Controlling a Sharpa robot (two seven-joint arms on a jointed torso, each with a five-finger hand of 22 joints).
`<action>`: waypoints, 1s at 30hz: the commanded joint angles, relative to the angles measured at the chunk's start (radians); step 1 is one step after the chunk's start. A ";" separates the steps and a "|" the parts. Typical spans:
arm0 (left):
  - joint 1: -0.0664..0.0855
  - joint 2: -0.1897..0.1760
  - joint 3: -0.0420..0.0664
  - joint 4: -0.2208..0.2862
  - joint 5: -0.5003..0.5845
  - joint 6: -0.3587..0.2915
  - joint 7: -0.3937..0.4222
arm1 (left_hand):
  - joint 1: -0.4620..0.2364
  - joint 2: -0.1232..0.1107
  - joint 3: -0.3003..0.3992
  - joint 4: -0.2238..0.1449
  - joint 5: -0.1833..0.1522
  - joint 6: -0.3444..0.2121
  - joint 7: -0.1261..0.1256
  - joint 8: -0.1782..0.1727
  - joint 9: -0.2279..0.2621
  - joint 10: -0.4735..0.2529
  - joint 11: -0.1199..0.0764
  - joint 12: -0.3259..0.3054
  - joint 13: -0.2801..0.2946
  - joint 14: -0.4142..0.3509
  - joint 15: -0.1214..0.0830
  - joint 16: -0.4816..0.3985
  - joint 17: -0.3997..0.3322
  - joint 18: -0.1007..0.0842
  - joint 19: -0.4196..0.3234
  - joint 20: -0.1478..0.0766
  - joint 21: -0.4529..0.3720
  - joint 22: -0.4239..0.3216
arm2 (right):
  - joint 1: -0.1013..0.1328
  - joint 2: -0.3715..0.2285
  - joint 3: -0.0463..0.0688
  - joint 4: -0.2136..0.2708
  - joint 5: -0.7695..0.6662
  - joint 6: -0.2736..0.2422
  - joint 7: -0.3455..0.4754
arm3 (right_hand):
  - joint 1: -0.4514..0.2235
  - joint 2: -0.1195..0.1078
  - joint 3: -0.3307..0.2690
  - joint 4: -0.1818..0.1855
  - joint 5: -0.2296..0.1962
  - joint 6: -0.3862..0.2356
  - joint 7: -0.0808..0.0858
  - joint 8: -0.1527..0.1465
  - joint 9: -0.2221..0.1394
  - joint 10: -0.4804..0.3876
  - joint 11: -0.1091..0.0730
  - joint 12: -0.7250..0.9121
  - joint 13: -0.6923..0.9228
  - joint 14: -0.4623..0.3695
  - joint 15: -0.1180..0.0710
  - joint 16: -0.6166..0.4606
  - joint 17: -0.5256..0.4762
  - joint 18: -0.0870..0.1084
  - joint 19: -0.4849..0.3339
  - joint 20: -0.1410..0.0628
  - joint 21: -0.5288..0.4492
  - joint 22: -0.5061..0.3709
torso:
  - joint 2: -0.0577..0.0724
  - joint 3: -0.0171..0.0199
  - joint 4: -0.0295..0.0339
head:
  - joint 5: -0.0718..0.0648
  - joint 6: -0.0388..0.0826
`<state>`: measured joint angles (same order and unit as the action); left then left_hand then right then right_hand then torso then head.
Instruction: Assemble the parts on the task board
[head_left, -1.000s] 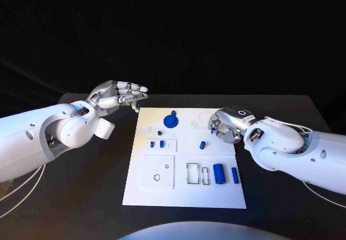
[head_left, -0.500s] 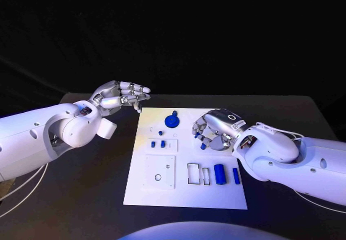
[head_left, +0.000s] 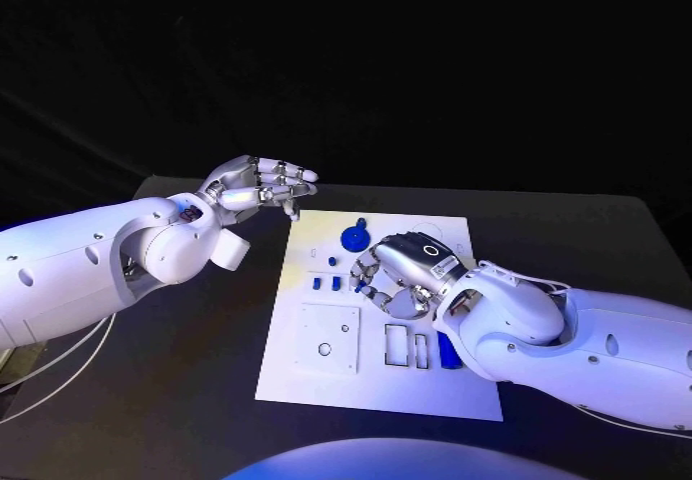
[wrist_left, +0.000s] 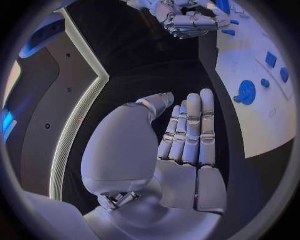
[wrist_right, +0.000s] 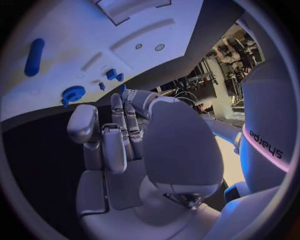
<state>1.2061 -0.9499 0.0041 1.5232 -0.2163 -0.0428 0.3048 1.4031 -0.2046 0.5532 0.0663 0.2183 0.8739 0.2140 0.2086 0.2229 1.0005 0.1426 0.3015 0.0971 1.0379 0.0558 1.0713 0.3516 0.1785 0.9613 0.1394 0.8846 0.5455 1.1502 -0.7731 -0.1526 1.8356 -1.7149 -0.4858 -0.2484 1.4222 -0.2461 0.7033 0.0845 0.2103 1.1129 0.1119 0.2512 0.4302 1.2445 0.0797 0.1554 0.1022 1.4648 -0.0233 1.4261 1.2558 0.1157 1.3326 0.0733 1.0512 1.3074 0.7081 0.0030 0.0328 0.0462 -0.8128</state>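
Note:
The white task board (head_left: 296, 385) lies in the middle of the black table. A blue gear (head_left: 355, 237) sits near its far edge, and two small blue parts (head_left: 316, 283) lie left of centre. My right hand (head_left: 401, 270) hovers over the board's middle, fingers curled, a small blue part held in it. Its arm half covers a blue cylinder (head_left: 447, 352). The right wrist view shows the gear (wrist_right: 73, 93), small parts (wrist_right: 111, 74) and a blue cylinder (wrist_right: 34, 56). My left hand (head_left: 267, 183) hangs beyond the board's far left corner, holding nothing. The left wrist view shows its straight fingers (wrist_left: 190, 130) and the gear (wrist_left: 247, 92).
A square inset plate (head_left: 329, 338) with small holes lies on the board's near left. Two rectangular cutouts (head_left: 397, 345) sit to its right. Bare black table (head_left: 188, 370) runs along the board's left side.
My right hand has moved left from the board's right edge to over its middle, covering the small blue part that lay there. The left hand has stayed about where it was.

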 joint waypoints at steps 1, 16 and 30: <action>0.000 0.006 -0.001 -0.003 0.002 0.019 0.009 | -0.019 -0.001 -0.010 0.007 0.000 -0.006 0.002 -0.006 -0.001 -0.010 0.002 0.007 0.000 0.001 0.006 -0.004 -0.001 0.006 0.000 0.011 -0.009 -0.004 | -0.013 0.013 0.000 -0.010 -0.014 0.013 0.017 | 0.001 0.013 -0.001 -0.007 -0.003 0.004 0.003 0.007 0.002 0.041 -0.033 0.002 0.001 0.048 -0.006 0.003 -0.001 -0.008 0.007 0.000 -0.004 0.025 | 0.001 0.0003 -0.0007 | 0.023 -0.007; 0.000 0.025 -0.004 -0.014 0.019 0.023 0.005 | -0.039 0.002 -0.022 0.025 -0.001 -0.006 0.001 -0.005 -0.002 -0.016 0.002 0.017 0.002 0.000 0.007 -0.002 -0.001 0.006 0.003 0.014 -0.025 -0.016 | -0.064 0.063 -0.004 -0.057 -0.015 0.040 0.021 | -0.001 0.015 0.001 -0.010 -0.005 0.001 0.005 0.006 0.002 0.039 -0.031 0.000 0.001 0.049 -0.005 0.004 0.001 -0.007 0.006 0.000 -0.007 0.024 | 0.000 0.0014 -0.0002 | 0.041 -0.027; 0.000 0.034 -0.004 -0.020 0.021 0.035 -0.003 | -0.042 0.002 -0.026 0.029 -0.001 -0.007 0.001 -0.005 -0.002 -0.018 0.002 0.020 0.003 -0.001 0.008 -0.001 0.000 0.006 0.005 0.015 -0.030 -0.020 | -0.088 0.068 -0.008 -0.065 -0.015 0.050 0.017 | -0.002 0.016 0.001 -0.011 -0.006 0.000 0.006 0.005 0.003 0.039 -0.031 0.000 0.001 0.049 -0.005 0.003 -0.001 -0.007 0.006 0.000 -0.008 0.024 | 0.001 0.0023 -0.0016 | 0.045 -0.034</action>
<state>1.2061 -0.9186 -0.0004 1.5026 -0.2040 -0.0321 0.3020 1.3733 -0.2030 0.5284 0.0911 0.2182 0.8739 0.2139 0.2086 0.2221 0.9881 0.1449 0.3165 0.0983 1.0379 0.0558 1.0713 0.3514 0.1786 0.9650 0.1504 0.8617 0.5264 1.0641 -0.7062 -0.1606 1.7699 -1.7169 -0.4555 -0.2358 1.4213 -0.2367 0.7040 0.0784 0.2025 1.1131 0.1123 0.2541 0.4322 1.2448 0.0799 0.1529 0.1028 1.4649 -0.0231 1.4260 1.2557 0.1157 1.3325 0.0733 1.0474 1.3080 0.7088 0.0046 0.0310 0.0906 -0.8446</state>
